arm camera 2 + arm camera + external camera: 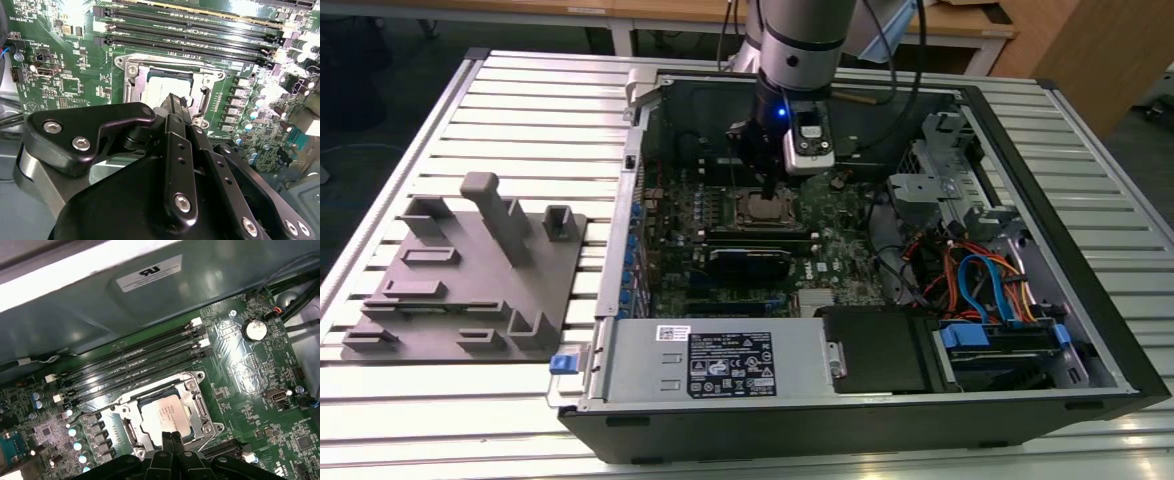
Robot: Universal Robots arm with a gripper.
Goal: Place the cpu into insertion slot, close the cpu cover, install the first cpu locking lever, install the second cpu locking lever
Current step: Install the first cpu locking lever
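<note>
Slatted grey metal tabletop (520, 110) carries an open black computer case (1107, 350) in the exterior view, where the black pincer (765, 182) hangs directly above the small square silver-grey cpu (761, 208). In the second wrist view, the cpu sits in the silver-rimmed insertion slot (170, 75) just beyond the fingertips. The thin silver cpu cover (131, 81) frames it and looks laid flat. In the first wrist view, the pincer is clenched with nothing visible between its tips, which sit at the cpu's near edge; contact cannot be told.

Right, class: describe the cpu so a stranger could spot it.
Find the open computer case, then its green motherboard. Beside the long black memory slots sits a metal frame; the cpu is the flat silvery square inside, unlike those narrow slots.
</note>
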